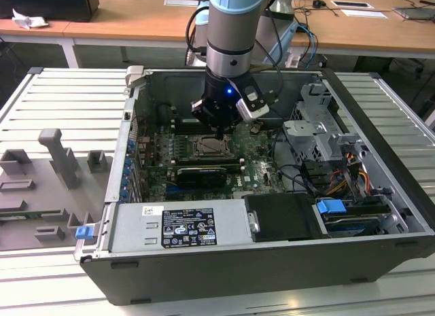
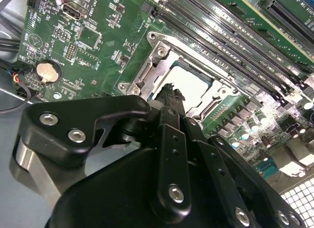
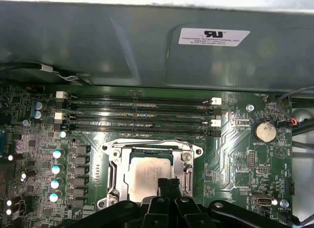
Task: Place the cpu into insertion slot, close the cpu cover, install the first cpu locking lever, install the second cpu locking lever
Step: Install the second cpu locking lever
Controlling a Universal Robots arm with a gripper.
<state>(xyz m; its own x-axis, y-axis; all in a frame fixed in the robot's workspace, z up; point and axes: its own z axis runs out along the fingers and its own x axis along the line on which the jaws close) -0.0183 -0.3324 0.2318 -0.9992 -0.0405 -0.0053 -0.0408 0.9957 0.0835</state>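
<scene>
The cpu (image 3: pixel 144 175) (image 2: pixel 196 86) lies flat in the insertion slot (image 3: pixel 101 203) on the green motherboard, its pale metal face up. The silver cpu cover (image 3: pixel 147 148) (image 2: pixel 159 54) rests down around it, and the chip shows through the cover's window. My gripper (image 3: pixel 168 183) (image 2: pixel 171 90) (image 1: pixel 219 130) hangs just above the right edge of the chip. Its black fingers are pressed together and hold nothing. Whether the fingertips touch the chip I cannot tell. The gripper body hides the near side of the socket in both wrist views.
Long black memory slots (image 3: pixel 137 115) run beside the socket, toward the case wall (image 3: pixel 147 46). A coin battery (image 3: pixel 265 131) sits on the board. In the exterior view a dark expansion card (image 1: pixel 200 173), a drive cage (image 1: pixel 316 126) and cables (image 1: pixel 299 173) crowd the open case.
</scene>
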